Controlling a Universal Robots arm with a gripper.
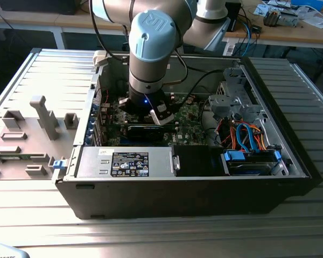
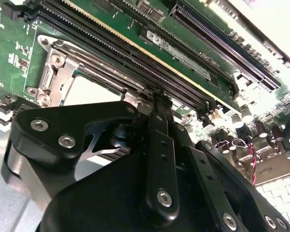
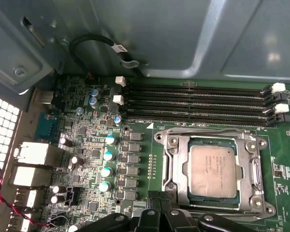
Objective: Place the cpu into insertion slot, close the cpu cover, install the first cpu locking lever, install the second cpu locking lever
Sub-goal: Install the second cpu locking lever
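The cpu (image 3: 213, 170), a flat square chip with a silvery-grey top, lies in the insertion slot (image 3: 160, 137) on the green board. The cpu cover (image 3: 176, 164), a silvery frame plate, lies flat around the chip, which shows through its window. A thin wire lever (image 3: 208, 130) runs along the socket edge beside the memory slots. My gripper (image 3: 159, 200) sits at the socket's near edge with its black fingertips pressed together. In the second wrist view the gripper (image 2: 157, 96) touches the edge of the cover (image 2: 53, 72), with the cpu (image 2: 94, 92) partly behind a finger. In the exterior view the gripper (image 1: 151, 110) reaches down into the open case.
Long black memory slots (image 3: 198, 104) run beside the socket. A silvery-grey box with a black label (image 1: 129, 164) lies along the case's front. Blue and orange cables (image 1: 247, 134) crowd the exterior view's right. A grey fixture tray (image 1: 27, 134) sits at its left.
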